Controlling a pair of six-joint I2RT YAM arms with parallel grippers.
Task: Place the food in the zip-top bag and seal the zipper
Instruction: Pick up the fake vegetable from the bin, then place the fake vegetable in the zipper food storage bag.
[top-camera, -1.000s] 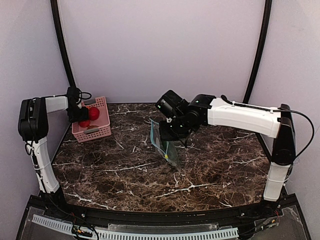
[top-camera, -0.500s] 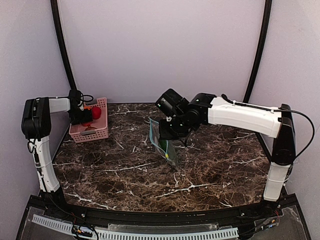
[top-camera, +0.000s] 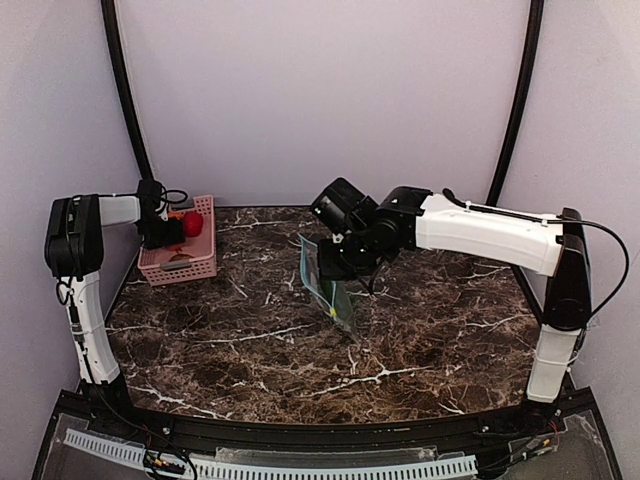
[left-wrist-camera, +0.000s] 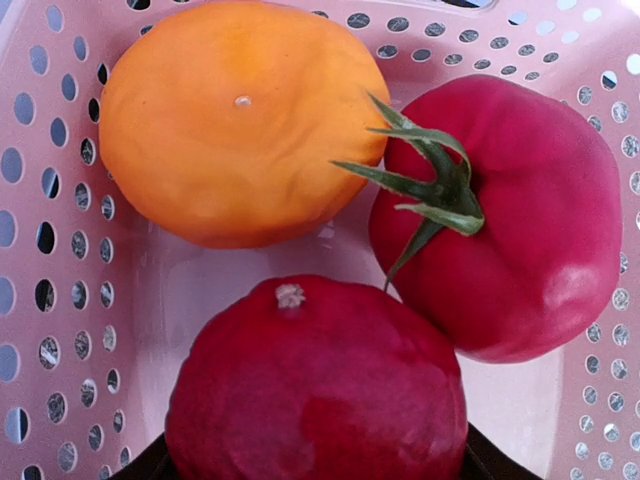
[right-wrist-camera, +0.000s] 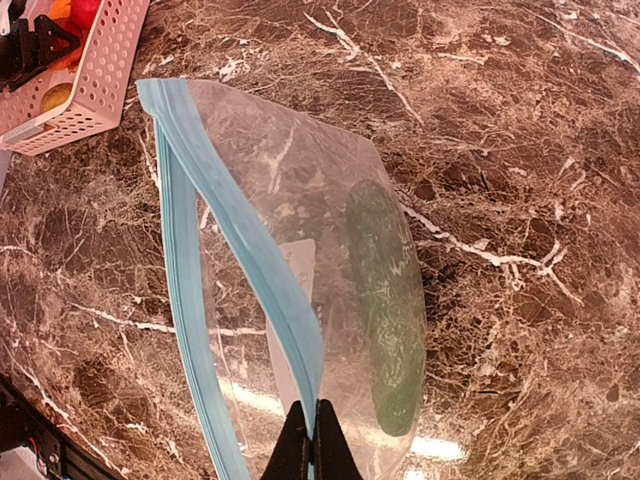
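On the dark marbled tabletop (top-camera: 250, 340), the zip-top bag (top-camera: 335, 295) was held up mid-frame, its zipper (right-wrist-camera: 240, 260) pinched in the closed right jaws. The food (left-wrist-camera: 320, 390) lay in the pink basket (top-camera: 185, 268) at upper left, right before the left jaws, whose spread I could not tell.

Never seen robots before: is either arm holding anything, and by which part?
The right fingers pinch the zip-top bag by its blue zipper. The left fingers flank a red fruit; grip unclear.
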